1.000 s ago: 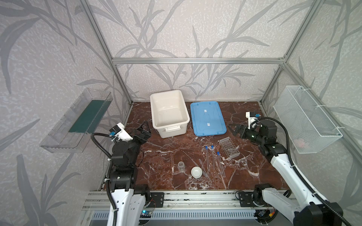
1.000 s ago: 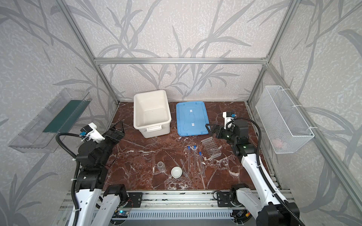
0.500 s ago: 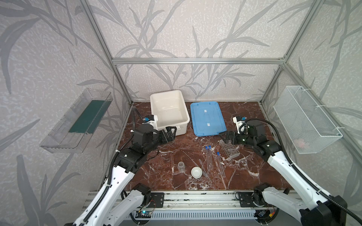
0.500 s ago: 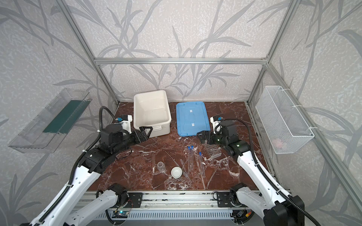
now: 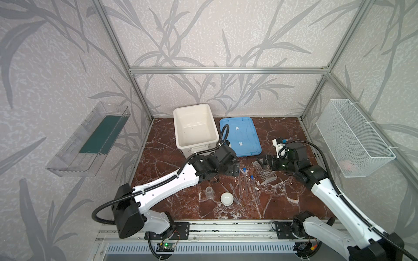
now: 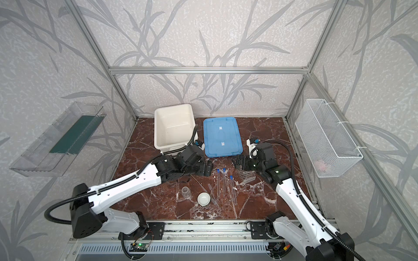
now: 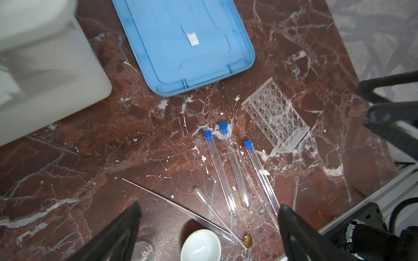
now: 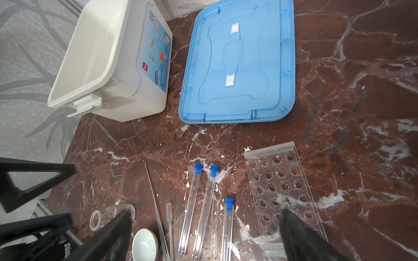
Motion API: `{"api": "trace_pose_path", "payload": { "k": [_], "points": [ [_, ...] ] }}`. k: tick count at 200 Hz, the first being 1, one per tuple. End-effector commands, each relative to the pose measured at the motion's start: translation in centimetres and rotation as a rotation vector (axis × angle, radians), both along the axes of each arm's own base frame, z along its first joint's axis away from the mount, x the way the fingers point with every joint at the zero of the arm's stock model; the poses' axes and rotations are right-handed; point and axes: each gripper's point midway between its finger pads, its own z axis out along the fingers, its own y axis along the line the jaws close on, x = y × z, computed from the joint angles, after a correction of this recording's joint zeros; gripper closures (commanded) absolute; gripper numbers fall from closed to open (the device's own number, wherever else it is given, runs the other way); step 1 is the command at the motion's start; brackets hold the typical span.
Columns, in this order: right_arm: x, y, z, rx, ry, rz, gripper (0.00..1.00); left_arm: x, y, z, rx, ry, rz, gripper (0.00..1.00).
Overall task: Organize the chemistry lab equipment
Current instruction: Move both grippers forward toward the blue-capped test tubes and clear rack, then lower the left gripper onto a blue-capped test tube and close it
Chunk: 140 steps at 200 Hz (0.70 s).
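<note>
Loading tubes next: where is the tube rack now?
In both top views the tube rack sits right of centre on the marble, just right of the test tubes, close by the right gripper.

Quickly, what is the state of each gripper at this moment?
Left gripper: open, holding nothing.
Right gripper: open, holding nothing.

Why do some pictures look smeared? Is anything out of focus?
Left wrist view: the white tub looks smeared, the test tubes crisp. Right wrist view: the black fingers are blurred, the blue lid sharp. Both top views: even, soft light; the clear beaker barely shows.
</note>
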Motion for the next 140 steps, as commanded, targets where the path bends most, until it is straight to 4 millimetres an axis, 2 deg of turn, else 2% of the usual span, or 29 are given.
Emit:
{"api": "trace_pose_path", "payload": {
  "k": [1, 25, 64, 80, 103, 140],
  "points": [
    [-1.3, 0.1, -1.2, 0.008, 0.043, 0.036, 0.01, 0.3, -1.3, -1.2, 0.001, 0.043, 0.019, 0.07],
    [-1.8, -0.4, -2.7, 0.034, 0.094, 0.015, 0.00, 0.3, -2.5, -3.8, 0.017, 0.103, 0.013, 0.15],
    [-2.3, -0.2, -3.7, 0.061, 0.143, 0.033, 0.01, -0.2, -3.8, -7.3, 0.082, 0.178, 0.000, 0.28],
    [-2.4, -0.2, -4.2, 0.056, 0.160, 0.032, 0.02, -0.5, -4.2, -9.0, 0.125, 0.217, -0.008, 0.36],
    [-2.5, -0.5, -4.2, 0.045, 0.158, 0.021, 0.02, -0.6, -4.4, -10.8, 0.193, 0.238, -0.012, 0.39],
    [-2.7, -1.1, -4.2, 0.019, 0.148, 0.006, 0.02, -0.7, -4.8, -12.5, 0.255, 0.258, -0.022, 0.42]
  ]
}}
